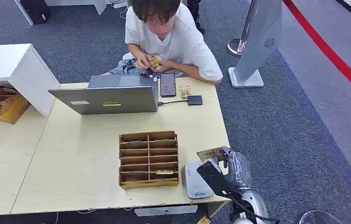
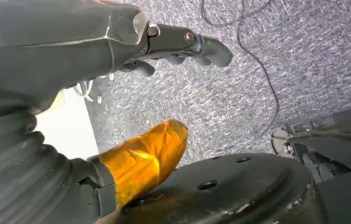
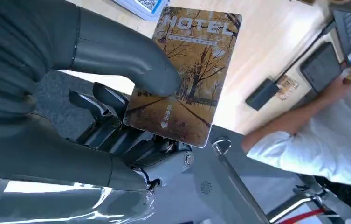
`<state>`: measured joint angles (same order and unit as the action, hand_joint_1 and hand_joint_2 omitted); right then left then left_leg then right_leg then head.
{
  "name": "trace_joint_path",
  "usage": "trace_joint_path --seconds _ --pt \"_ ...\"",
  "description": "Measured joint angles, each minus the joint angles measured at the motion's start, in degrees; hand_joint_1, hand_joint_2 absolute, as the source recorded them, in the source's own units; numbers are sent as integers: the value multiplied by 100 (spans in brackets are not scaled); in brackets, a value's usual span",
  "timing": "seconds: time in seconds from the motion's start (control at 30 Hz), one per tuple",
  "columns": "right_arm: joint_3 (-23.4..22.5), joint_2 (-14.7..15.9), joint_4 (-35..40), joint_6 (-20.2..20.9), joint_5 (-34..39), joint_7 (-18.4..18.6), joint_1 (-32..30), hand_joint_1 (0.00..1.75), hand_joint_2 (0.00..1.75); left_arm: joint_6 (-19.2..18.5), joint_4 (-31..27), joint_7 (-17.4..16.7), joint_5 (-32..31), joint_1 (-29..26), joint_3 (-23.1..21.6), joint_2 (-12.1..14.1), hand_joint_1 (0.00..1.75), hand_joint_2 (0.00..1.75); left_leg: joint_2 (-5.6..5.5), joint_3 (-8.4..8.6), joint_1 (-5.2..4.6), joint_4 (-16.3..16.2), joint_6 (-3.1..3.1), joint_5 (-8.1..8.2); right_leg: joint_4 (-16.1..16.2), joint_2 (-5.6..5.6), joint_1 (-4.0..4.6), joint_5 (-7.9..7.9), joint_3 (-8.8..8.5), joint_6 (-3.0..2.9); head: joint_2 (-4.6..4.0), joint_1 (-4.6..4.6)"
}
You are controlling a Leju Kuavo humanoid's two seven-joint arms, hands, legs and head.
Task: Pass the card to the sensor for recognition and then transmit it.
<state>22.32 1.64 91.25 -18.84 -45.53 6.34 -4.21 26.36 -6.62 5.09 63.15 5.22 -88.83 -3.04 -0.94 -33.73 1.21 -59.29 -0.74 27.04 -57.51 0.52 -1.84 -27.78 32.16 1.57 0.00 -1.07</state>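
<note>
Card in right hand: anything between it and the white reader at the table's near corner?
Nothing visible. The right hand pinches the card just above and beside the white reader in the head view, with no object between them. The wooden organizer sits beside the reader, off the path.

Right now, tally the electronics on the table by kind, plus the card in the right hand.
Laptop: 1
Phone: 1
Small black box on a cable: 1
White card reader: 1
Hotel card, held by the right hand: 1
Total: 5
</note>
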Motion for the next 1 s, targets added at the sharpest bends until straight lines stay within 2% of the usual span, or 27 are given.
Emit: trace_joint_path --seconds 0.3,0.47,0.73,0.87,1.0 --pt "-9 0 555 -361 -190 -503 -101 175 175 0 0 46 35 0 0 -7 0 175 0 0 0 0 0 0 0 0 0 0 0 0 0 -2" --pt "-2 0 861 -404 -249 -568 -93 175 175 0 0 61 44 2 0 -22 0 175 0 0 0 0 0 0 0 0 0 0 0 0 0 0" --pt "195 0 1298 -643 -372 -955 -38 175 175 -15 0 57 22 4 0 -24 0 175 0 0 0 0 0 0 0 0 0 0 -1 0 0 0" --pt "356 0 1399 -645 -431 -1034 131 175 175 -70 0 -70 33 16 0 -26 0 175 0 0 0 0 0 -1 0 1 0 0 -1 0 0 -2" --pt "572 0 1401 -573 -478 -1051 438 175 175 -284 0 -290 -94 32 -2 -24 0 175 1 0 0 0 0 -1 -1 1 0 1 -2 0 0 0"
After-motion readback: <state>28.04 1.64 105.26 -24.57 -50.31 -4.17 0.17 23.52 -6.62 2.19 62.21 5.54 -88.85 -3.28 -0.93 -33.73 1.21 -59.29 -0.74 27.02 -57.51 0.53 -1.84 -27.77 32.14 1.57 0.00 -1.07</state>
